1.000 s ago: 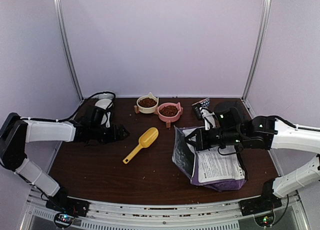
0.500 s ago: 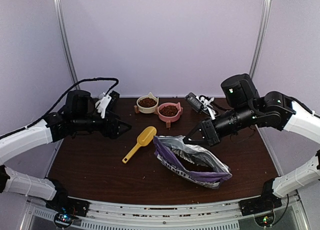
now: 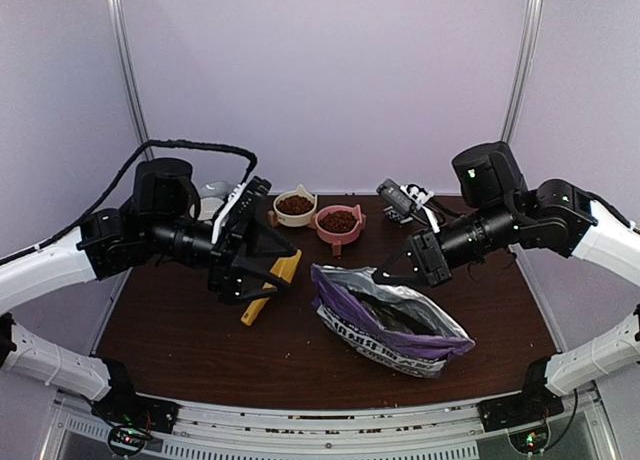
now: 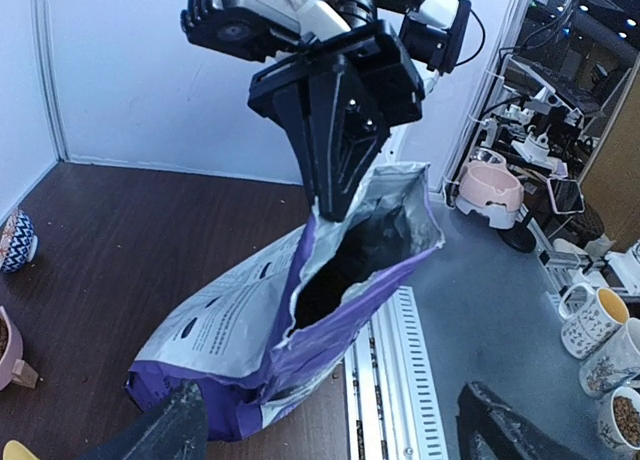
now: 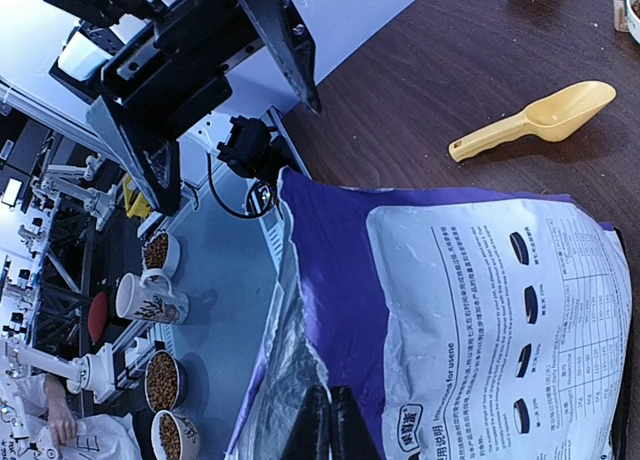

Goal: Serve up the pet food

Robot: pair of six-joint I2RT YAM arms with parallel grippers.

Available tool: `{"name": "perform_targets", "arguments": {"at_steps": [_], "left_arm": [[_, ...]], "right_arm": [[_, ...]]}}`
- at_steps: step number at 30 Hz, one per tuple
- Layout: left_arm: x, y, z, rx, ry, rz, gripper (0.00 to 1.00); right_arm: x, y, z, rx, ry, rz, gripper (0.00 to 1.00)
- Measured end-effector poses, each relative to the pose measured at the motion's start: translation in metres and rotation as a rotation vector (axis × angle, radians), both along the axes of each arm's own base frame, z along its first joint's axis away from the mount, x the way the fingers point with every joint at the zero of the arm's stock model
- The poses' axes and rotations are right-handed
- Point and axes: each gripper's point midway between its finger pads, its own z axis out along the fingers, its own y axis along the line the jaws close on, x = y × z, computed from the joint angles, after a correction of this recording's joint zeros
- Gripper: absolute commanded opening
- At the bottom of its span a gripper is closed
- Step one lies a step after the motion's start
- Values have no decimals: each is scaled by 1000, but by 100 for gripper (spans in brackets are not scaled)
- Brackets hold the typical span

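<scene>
The purple pet food bag (image 3: 392, 323) is mid-table with its mouth open upwards. My right gripper (image 3: 383, 277) is shut on the bag's upper rim, with the fingertips (image 5: 330, 425) pinching the foil edge. My left gripper (image 3: 255, 270) is wide open and empty, above the yellow scoop (image 3: 256, 307) and left of the bag. The left wrist view looks into the dark bag mouth (image 4: 345, 270), where no pellets show. Reddish-brown kibble fills a cream bowl (image 3: 294, 205) and a pink bowl (image 3: 338, 221) at the back.
A small dark camera sits on my right wrist. A white dish (image 3: 212, 191) sits at the back left. A patterned cup (image 4: 12, 242) stands near the back wall. The metal front rail (image 4: 400, 380) runs along the table's front edge.
My left arm has swung right and forward, and its open gripper now sits over the scoop beside the bag. The right gripper still holds the bag rim. The bag mouth has opened a little wider.
</scene>
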Motion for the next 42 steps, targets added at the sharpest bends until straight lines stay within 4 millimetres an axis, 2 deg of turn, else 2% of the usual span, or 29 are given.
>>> {"name": "perform_targets", "arguments": {"at_steps": [5, 7, 9, 11, 14, 17, 19, 21, 22, 24, 27, 29, 38, 42], "left_arm": [[8, -23, -15, 43, -50, -39, 90], [11, -36, -18, 56, -76, -64, 86], [5, -51, -19, 72, -104, -114, 82], [-5, -63, -20, 81, -127, -164, 67], [-20, -66, -28, 104, -130, -215, 41], [-21, -66, -29, 110, -132, -211, 17], [-17, -65, -28, 111, -115, -191, 0], [-15, -64, -25, 105, -106, -165, 0], [-16, -62, -24, 106, -89, -159, 0], [-19, -58, -22, 105, -61, -147, 0], [-20, -52, -14, 100, -13, -108, 0], [-20, -49, -14, 99, 25, -87, 0], [-2, -48, -26, 99, 193, -6, 0], [1, -48, -27, 105, 237, 11, 0]], "right_arm": [[-2, 3, 5, 27, 10, 22, 0], [-2, 4, 6, 33, 11, 24, 0], [-2, 4, 7, 37, 11, 24, 0], [-2, 4, 7, 38, 10, 22, 0], [2, 4, 7, 35, 8, 8, 0], [4, 2, 3, 30, 16, -5, 0], [8, 0, 2, 30, 22, -20, 10], [9, -1, 1, 30, 29, -30, 28], [12, -1, 2, 31, 22, -43, 44], [19, -4, 4, 30, 5, -66, 70], [24, -6, 5, 24, -16, -81, 96], [25, -7, 6, 21, -40, -74, 100], [24, -1, -13, -40, -78, -19, 100], [16, -1, -19, -79, -103, 12, 100]]}}
